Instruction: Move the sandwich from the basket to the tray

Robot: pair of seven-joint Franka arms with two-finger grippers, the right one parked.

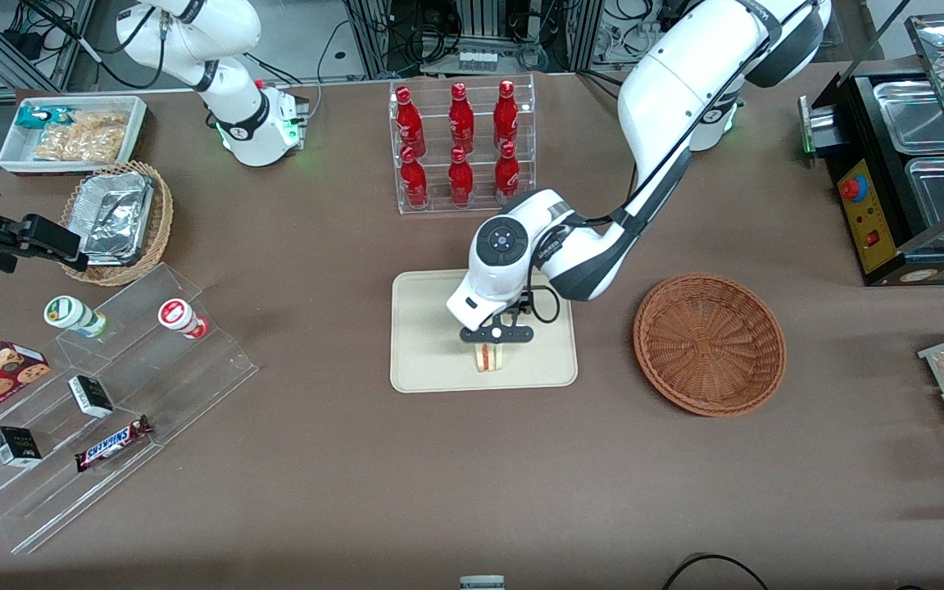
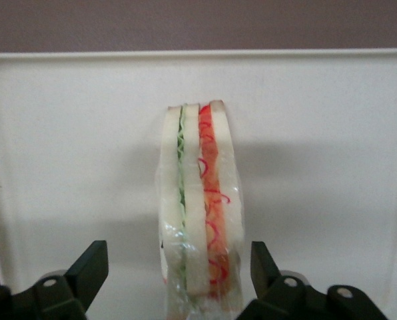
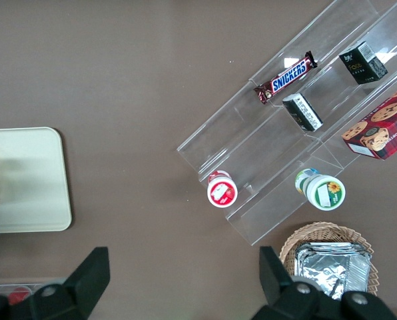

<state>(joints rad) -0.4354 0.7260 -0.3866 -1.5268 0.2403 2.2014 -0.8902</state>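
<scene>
Wrist view: my pincer [image 2: 178, 280] is hanging wide open, fingers [image 2: 88, 270] clear of the sandwich [image 2: 198, 200], which is standing on edge between them on the tray [image 2: 65, 147], its stripe running straight away from me.

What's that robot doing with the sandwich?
The robot's gripper is right over the sandwich, which sits on its edge on the beige tray. In the wrist view the fingers are spread open on either side of the sandwich, with gaps, not squeezing it. The brown wicker basket beside the tray, toward the working arm's end of the table, has nothing in it. So the sandwich is already on the tray.
</scene>
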